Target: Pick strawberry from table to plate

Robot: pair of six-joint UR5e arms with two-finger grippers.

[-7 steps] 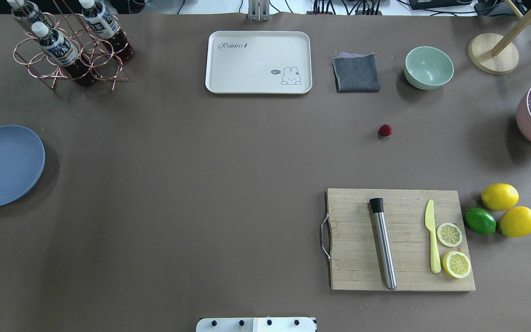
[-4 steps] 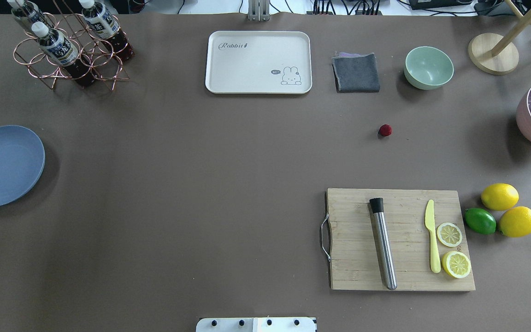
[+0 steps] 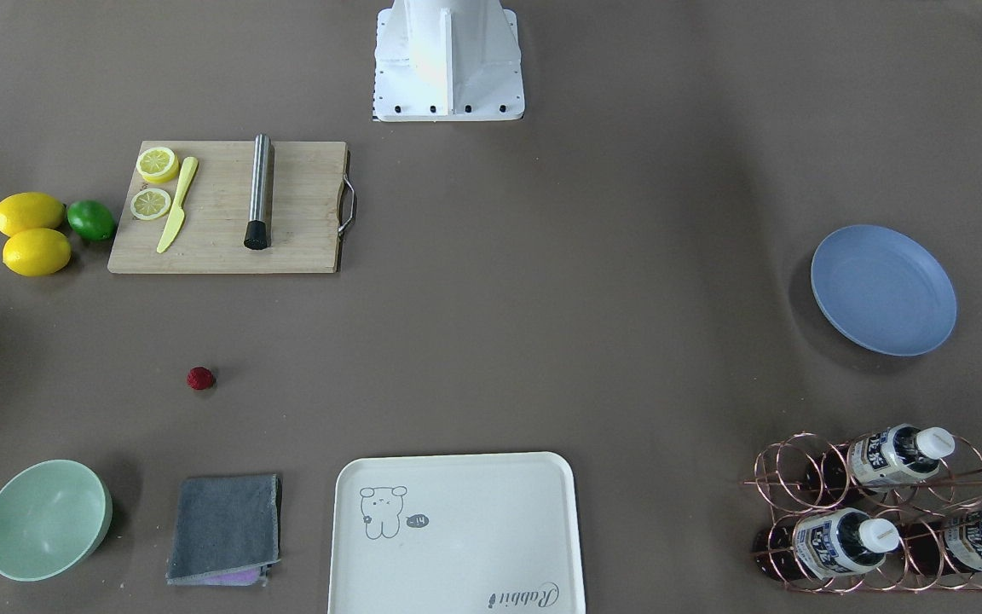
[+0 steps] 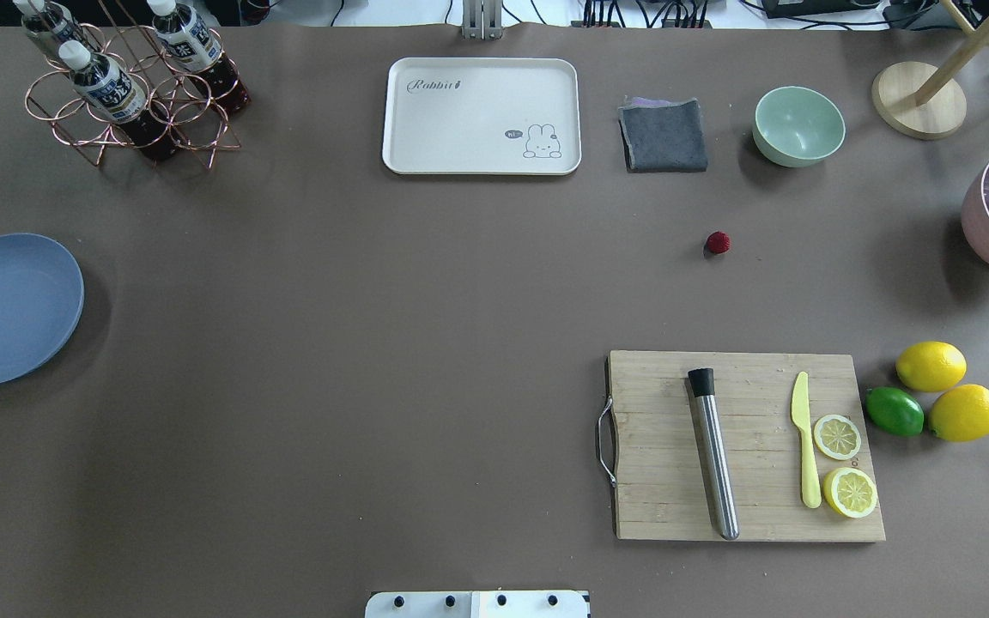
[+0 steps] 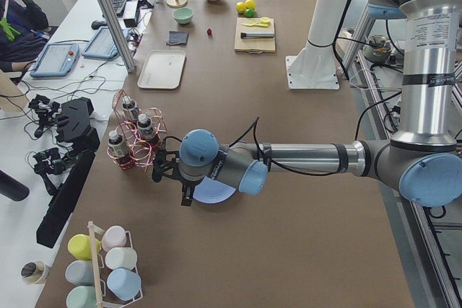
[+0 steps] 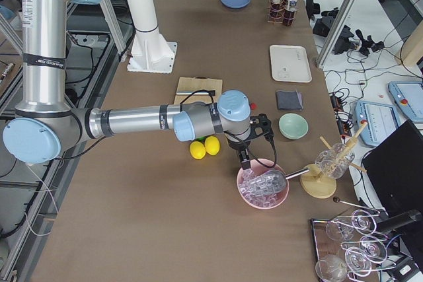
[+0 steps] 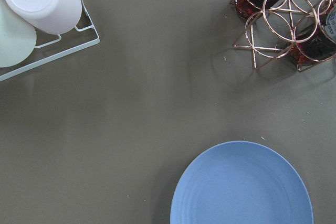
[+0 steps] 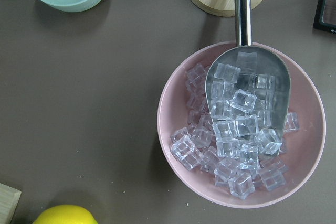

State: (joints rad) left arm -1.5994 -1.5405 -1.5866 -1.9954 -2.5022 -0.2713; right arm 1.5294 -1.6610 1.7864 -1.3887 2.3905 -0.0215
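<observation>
The strawberry (image 4: 717, 243) is a small dark-red berry lying alone on the brown table (image 4: 374, 343), right of centre, between the grey cloth and the cutting board; it also appears as the strawberry (image 3: 200, 378). The empty blue plate (image 4: 9, 309) sits at the far left edge and is seen from above as the plate (image 7: 241, 187). My left gripper (image 5: 167, 171) hovers over the plate's side of the table, seen only in the exterior left view. My right gripper (image 6: 254, 140) hangs near a pink ice bowl, seen only in the exterior right view. Both are open.
A wooden cutting board (image 4: 743, 446) carries a steel muddler, a yellow knife and lemon halves. Lemons and a lime (image 4: 932, 399) lie right of it. At the back stand a mint bowl (image 4: 798, 125), grey cloth (image 4: 664, 136), cream tray (image 4: 482, 116) and bottle rack (image 4: 130, 86). Pink ice bowl (image 8: 241, 124) is far right.
</observation>
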